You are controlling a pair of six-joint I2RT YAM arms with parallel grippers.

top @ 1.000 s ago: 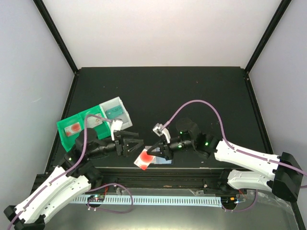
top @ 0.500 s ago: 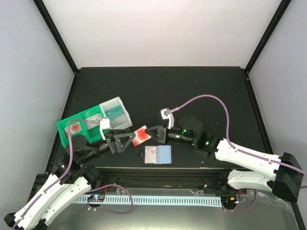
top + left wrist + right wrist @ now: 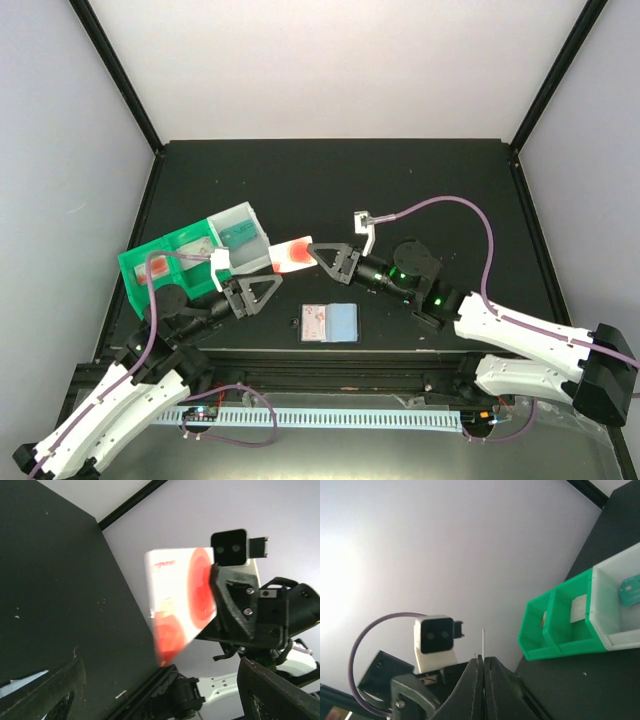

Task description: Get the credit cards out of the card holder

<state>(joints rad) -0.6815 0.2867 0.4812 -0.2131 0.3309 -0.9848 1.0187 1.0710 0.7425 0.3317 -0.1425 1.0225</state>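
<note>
At the left the green-and-clear tray (image 3: 133, 272) is set within reach, judged to be the drop place, a teal card (image 3: 238, 235) lying in its clear compartment; the left gripper (image 3: 265, 292) is spread wide and empty, aimed at the red-and-white card (image 3: 292, 255), seemingly for a handover; that card is pinched by one end in the closed right gripper (image 3: 320, 253), clear of the table; the card holder (image 3: 331, 322) lies open and flat below; the card's small print cannot be read
</note>
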